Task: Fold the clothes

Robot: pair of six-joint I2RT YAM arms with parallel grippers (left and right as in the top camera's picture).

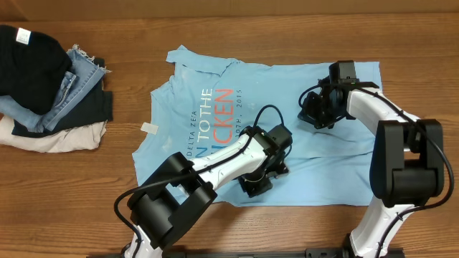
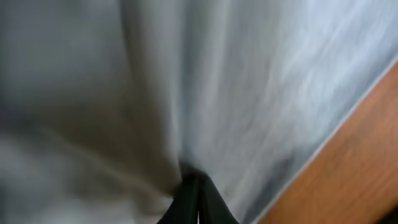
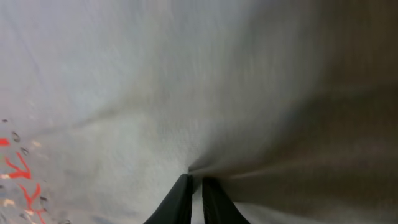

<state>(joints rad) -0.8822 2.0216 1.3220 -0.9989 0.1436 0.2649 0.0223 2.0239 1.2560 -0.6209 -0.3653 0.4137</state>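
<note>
wooden table (image 1: 287, 29) beneath blue t-shirt (image 1: 301, 79), left end effector (image 2: 194, 178) and right end effector (image 3: 196, 177) tight on its cloth

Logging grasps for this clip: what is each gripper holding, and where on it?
Both pinch the T-shirt: left gripper near its edge, right gripper in open fabric.

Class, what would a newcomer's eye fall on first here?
A light sky-blue cotton T-shirt, red and white lettering up, lies spread across the wooden table. The left end effector and right end effector each pinch its fabric. A heap of dark and denim clothes sits top left in the overhead view.
</note>
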